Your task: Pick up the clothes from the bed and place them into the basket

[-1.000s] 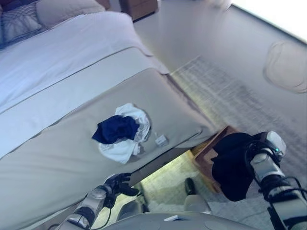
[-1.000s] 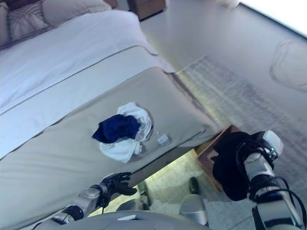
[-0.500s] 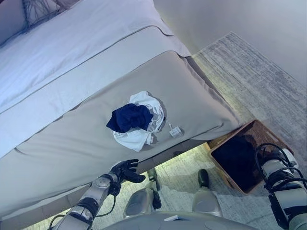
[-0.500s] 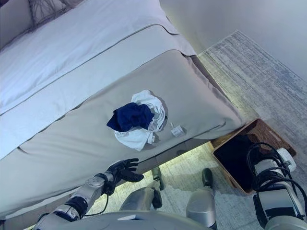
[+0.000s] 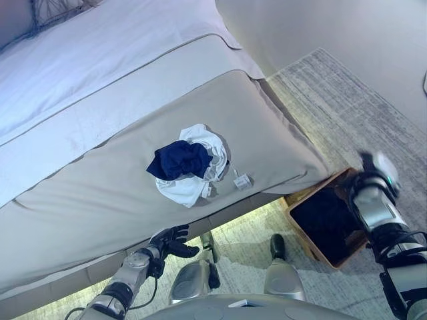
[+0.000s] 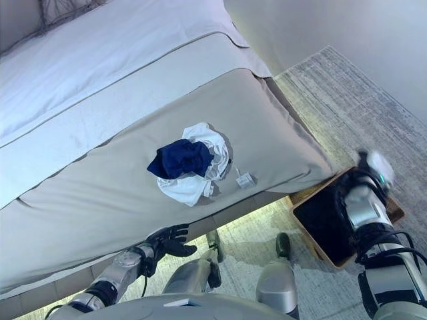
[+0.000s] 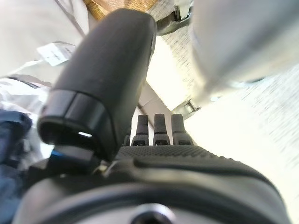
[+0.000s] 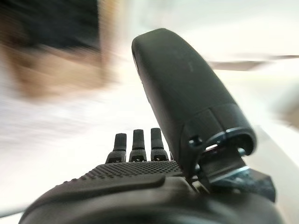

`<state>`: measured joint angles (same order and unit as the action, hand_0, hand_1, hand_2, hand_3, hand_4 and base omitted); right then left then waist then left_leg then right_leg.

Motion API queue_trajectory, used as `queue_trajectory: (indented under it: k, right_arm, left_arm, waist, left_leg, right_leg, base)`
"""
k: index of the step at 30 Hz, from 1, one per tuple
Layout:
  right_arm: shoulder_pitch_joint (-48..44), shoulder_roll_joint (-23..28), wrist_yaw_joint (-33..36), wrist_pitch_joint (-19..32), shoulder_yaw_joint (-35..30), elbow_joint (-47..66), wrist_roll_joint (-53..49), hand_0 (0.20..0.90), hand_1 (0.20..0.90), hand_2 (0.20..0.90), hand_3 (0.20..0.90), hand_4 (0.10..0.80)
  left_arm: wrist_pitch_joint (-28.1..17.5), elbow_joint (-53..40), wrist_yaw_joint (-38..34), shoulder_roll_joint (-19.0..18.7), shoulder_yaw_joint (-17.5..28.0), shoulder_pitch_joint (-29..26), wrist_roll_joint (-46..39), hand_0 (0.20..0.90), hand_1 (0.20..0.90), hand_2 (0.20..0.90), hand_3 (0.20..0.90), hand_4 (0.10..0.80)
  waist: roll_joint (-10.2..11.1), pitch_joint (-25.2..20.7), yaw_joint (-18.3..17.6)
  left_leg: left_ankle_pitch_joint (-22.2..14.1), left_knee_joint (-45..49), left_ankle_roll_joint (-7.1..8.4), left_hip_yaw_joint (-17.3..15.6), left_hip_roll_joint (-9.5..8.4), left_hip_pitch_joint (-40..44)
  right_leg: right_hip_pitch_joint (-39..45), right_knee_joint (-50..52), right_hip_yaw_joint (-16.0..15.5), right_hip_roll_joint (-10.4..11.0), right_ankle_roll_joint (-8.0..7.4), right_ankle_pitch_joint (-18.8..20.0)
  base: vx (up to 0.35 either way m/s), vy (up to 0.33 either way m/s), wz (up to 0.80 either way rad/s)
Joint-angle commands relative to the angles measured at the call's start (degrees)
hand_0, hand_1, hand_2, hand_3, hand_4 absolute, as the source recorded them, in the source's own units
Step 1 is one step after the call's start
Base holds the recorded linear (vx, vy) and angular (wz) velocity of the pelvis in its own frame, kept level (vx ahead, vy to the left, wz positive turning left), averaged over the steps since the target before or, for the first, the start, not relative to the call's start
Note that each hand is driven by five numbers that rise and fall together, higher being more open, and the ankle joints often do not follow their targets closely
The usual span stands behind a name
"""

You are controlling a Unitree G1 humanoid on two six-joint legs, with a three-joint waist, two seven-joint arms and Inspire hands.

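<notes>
A navy garment (image 5: pixel 179 160) lies on top of a white garment (image 5: pixel 192 189) on the bed's beige cover (image 5: pixel 87 193), near its foot edge, with a small white tag (image 5: pixel 241 181) beside them. A brown woven basket (image 5: pixel 313 248) stands on the floor by the bed's corner with a black garment (image 5: pixel 325 220) inside. My right hand (image 5: pixel 375 172) is over the basket's far side, open and empty, fingers straight in the right wrist view (image 8: pixel 135 144). My left hand (image 5: pixel 172 241) is open and empty, low in front of the bed's edge, short of the clothes.
The bed has a white sheet (image 5: pixel 100 60) beyond the beige cover and a pillow (image 5: pixel 53 8) at the far end. A grey rug (image 5: pixel 333 100) runs along the bed's right side and under the basket.
My right hand held the black garment above the basket; the garment now lies in the basket and the hand has opened and is empty. The camera has tilted. My left hand barely moved.
</notes>
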<state>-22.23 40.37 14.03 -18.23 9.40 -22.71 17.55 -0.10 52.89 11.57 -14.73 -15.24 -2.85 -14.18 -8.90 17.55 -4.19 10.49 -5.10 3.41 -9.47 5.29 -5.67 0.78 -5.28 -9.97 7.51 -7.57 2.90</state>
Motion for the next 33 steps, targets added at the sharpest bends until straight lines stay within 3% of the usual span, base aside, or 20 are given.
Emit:
queue_trajectory:
  k: [1,6,14,22,28,30,33]
  right_arm:
    - [-7.02,0.04,-2.77,7.04,4.47,3.33,7.58,0.9,0.9,0.9,0.9,0.8]
    - [-12.63,-0.82,-4.25,8.69,10.05,-0.06,11.07,0.9,0.9,0.9,0.9,0.8]
    - [-25.3,-5.82,-3.18,5.95,20.73,-13.99,8.83,0.9,0.9,0.9,0.9,0.8]
    - [-34.91,-11.45,-2.38,2.33,21.36,-31.27,5.81,0.9,0.9,0.9,0.9,0.8]
    - [-37.91,-13.41,-8.14,-3.1,21.71,-40.68,6.69,0.9,0.9,0.9,0.9,0.8]
    - [-37.87,-13.67,-12.42,-5.44,22.26,-42.69,6.24,0.3,0.3,0.3,0.2,0.1]
    - [-38.18,-13.92,-11.86,-4.08,22.15,-43.46,4.47,0.3,0.3,0.3,0.2,0.1]
  left_arm:
    - [-1.67,3.45,-1.23,-1.67,1.47,-1.49,-2.45,0.9,0.9,0.9,0.9,0.8]
    - [-2.71,5.05,-1.91,-0.83,1.02,-0.84,-2.71,0.9,0.9,0.9,0.9,0.8]
    - [-1.8,5.63,-2.71,-4.24,-0.38,-2.97,-5.73,0.9,0.9,0.9,0.9,0.8]
    - [-3.01,4.52,-2.27,-6.45,-1.79,-6.03,-7.02,0.9,0.9,0.9,0.9,0.8]
    - [-4.12,3.03,-2.35,-6.24,-1.78,-6.2,-7.31,0.9,0.9,0.9,0.9,0.8]
    - [-3.69,2.45,-2.24,-6.69,-1.57,-6.12,-6.4,0.9,0.9,0.9,0.9,0.8]
    - [-2.95,2.16,-2.29,-7.26,-1.63,-6.31,-5.6,0.9,0.9,0.9,0.9,0.8]
  waist:
    - [6.4,-3.1,3.46]
    - [7.77,-1.38,8.5]
    - [9.13,3.31,17.51]
    - [9.03,6.21,23.21]
    - [9.19,7.38,26.51]
    - [9.77,7.68,27.5]
    - [10.54,7.71,28.01]
  left_leg:
    - [-10.0,0.37,-1.26,0.59,-4.89,5.49]
    - [-10.3,2.57,-2.19,4.22,-6.05,3.19]
    - [-9.7,4.91,-4.22,9.14,-7.36,-1.25]
    - [-7.61,2.54,-4.86,12.93,-7.77,-4.6]
    - [-7.35,1.0,-4.49,14.34,-7.58,-5.74]
    - [-7.33,1.03,-4.51,14.59,-7.58,-6.12]
    - [-7.59,1.04,-4.53,14.67,-7.43,-5.75]
  right_leg:
    - [-3.3,4.46,-1.84,-1.66,4.03,-2.67]
    - [-3.79,6.21,-5.35,-0.53,4.35,-3.24]
    - [-5.0,10.21,-11.14,2.09,3.23,-2.9]
    - [-6.7,12.72,-14.54,3.27,2.9,-2.54]
    - [-6.52,13.19,-16.3,4.45,1.98,-3.71]
    - [-6.17,12.82,-17.25,4.62,1.73,-3.4]
    - [-5.57,12.62,-17.79,4.66,1.43,-2.8]
  base:
    - [0.11,0.19,0.37]
    - [0.045,0.173,0.41]
    - [0.052,0.135,0.49]
    - [0.036,0.058,0.41]
    - [0.068,0.015,0.29]
    - [0.046,-0.037,0.12]
    - [0.053,-0.041,0.06]
